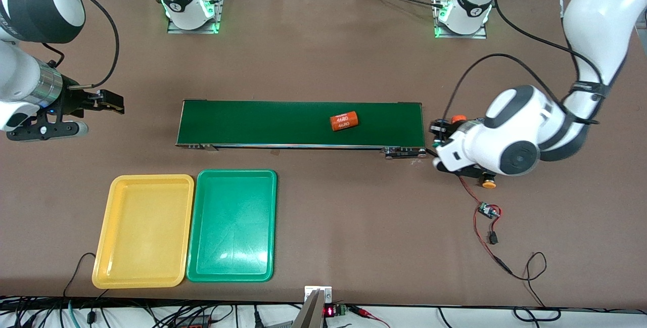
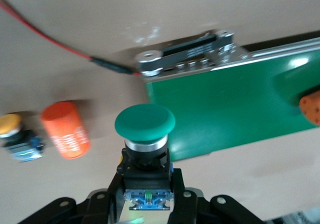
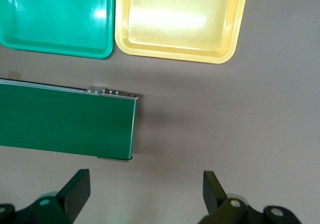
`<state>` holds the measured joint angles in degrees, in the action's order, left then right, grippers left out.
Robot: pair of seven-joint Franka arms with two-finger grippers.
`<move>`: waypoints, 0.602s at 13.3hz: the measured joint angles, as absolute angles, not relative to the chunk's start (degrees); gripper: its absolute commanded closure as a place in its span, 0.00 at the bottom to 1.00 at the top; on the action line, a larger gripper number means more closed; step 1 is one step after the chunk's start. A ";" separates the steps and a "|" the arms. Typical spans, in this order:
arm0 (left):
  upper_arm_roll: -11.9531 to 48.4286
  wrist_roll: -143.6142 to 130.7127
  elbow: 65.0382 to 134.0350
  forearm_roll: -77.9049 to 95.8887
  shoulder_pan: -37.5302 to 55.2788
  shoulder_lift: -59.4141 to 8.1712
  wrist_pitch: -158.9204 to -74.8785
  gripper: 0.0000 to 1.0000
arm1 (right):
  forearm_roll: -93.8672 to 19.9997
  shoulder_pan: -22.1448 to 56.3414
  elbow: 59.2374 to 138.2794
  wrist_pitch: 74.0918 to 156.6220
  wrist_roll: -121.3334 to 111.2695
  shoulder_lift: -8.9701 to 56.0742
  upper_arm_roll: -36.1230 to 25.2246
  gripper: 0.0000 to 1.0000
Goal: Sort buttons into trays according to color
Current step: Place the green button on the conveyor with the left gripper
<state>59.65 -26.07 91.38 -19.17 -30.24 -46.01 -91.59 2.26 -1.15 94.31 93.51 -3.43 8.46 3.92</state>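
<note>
My left gripper [image 2: 146, 186] is shut on the black-and-blue body of a green-capped button [image 2: 145, 121], held just off the conveyor's end at the left arm's end of the table. In the front view that gripper [image 1: 437, 138] is largely covered by its own wrist and the green button is hidden. A yellow-capped button [image 2: 12, 126] stands on the table beside an orange cylinder [image 2: 65, 129]. Another yellow-capped button [image 1: 488, 182] shows under the left arm. The yellow tray [image 1: 151, 178] and green tray [image 1: 232, 174] lie side by side, both holding nothing. My right gripper [image 1: 112, 101] waits open over bare table.
The long dark-green conveyor [image 1: 283, 123] carries an orange cylinder marked 4680 [image 1: 344, 121]. A small circuit board [image 1: 489, 211] with red and black wires lies nearer the front camera than the left gripper. The right wrist view shows the conveyor's end [image 3: 65, 119] and both trays.
</note>
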 measured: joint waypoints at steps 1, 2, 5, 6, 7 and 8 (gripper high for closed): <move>59.81 -28.89 94.32 -19.17 -30.00 -46.08 -95.83 0.81 | 1.66 -1.38 95.01 93.51 -3.46 8.30 3.92 0.00; 59.82 -31.49 97.35 -19.18 -29.45 -46.20 -100.03 0.81 | 0.62 -1.78 95.86 93.53 -3.46 7.99 3.90 0.00; 59.79 -37.29 103.17 -19.58 -26.87 -46.39 -107.09 0.78 | -1.64 -2.99 99.03 94.39 -3.59 6.28 3.75 0.00; 59.79 -38.99 104.11 -20.01 -25.94 -46.39 -108.08 0.77 | -1.81 -3.12 100.50 95.22 -3.62 5.42 3.72 0.00; 59.78 -40.17 104.64 -20.74 -24.98 -46.39 -108.47 0.75 | -1.85 -3.14 102.44 96.47 -3.62 4.30 3.73 0.00; 59.75 -40.86 104.93 -21.80 -23.94 -46.39 -108.59 0.62 | -1.90 -3.12 104.84 98.07 -3.63 2.91 3.74 0.00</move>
<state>59.75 -40.86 104.93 -21.80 -23.94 -46.39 -108.59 -1.90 -3.12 104.84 98.07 -3.63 2.91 3.74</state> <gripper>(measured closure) 0.595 0.000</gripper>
